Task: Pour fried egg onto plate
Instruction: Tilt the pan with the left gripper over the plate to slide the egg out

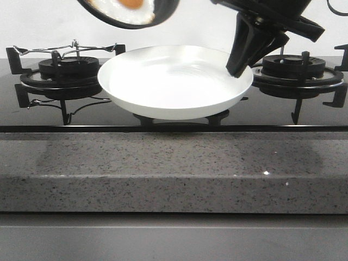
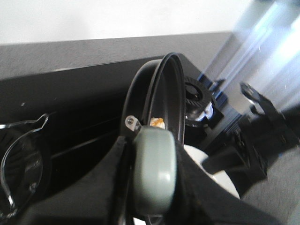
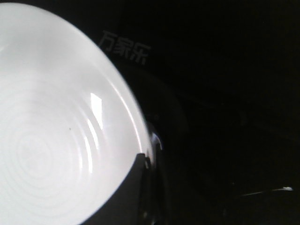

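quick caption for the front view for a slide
Right claw holds the empty white plate by its rim above the stove while a tilted pan carries the fried egg overhead.

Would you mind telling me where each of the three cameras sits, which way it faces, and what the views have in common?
Front view: facing forward over the counter at the stove; shows the plate, the tilted pan with the fried egg, and the right gripper on the plate's rim.
Left wrist view: on the left arm, looking along the pan's handle; the left gripper grips it.
Right wrist view: on the right arm, looking down into the plate.
Shared: all show the plate.
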{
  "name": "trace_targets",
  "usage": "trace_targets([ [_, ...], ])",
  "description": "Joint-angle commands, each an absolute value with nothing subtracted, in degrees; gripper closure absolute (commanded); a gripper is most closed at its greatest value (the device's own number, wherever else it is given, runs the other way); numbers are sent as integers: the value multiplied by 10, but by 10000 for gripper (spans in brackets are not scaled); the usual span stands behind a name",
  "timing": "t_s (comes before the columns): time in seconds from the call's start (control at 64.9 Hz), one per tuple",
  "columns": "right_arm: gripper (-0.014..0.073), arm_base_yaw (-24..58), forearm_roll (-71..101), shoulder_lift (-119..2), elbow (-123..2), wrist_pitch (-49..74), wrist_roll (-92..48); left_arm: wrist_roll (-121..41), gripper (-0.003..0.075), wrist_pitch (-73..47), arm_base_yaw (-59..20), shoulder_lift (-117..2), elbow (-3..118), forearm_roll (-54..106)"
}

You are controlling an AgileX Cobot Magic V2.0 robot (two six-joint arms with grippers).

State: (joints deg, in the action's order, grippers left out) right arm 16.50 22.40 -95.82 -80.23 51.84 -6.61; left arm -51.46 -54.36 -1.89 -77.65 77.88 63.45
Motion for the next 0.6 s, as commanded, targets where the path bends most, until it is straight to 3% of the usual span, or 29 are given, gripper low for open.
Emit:
trace_targets([
  [0.0,663,165,234,-936,-815,500,-71,-569,739,-520,-51,-740,798,665],
  [0.262,663,165,234,-936,-815,500,-71,-671,739,-459,-126,-715,798,562],
  [0.586,663,165,234,-936,-815,500,-71,-741,739,-432,-160,-715,798,549],
])
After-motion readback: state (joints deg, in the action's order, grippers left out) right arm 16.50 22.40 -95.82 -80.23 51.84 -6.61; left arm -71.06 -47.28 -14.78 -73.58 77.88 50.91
